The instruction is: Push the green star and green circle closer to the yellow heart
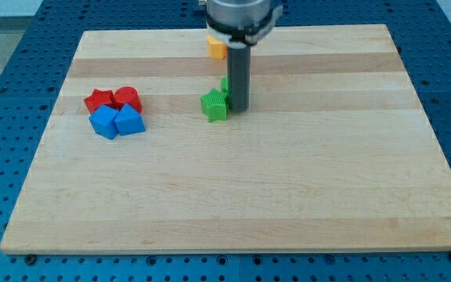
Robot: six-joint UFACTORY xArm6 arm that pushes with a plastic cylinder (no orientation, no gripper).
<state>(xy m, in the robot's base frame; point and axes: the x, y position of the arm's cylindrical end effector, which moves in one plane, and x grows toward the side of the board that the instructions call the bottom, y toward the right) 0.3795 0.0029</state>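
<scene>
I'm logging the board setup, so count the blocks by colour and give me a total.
Red: 2, a star and a second red block.
Blue: 2.
Green: 2, a star and a sliver behind the rod.
Yellow: 1, partly hidden.
Total: 7.

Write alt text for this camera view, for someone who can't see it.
My tip sits just right of a green star on a wooden board. A yellow block lies above; two red and two blue blocks cluster left.
</scene>
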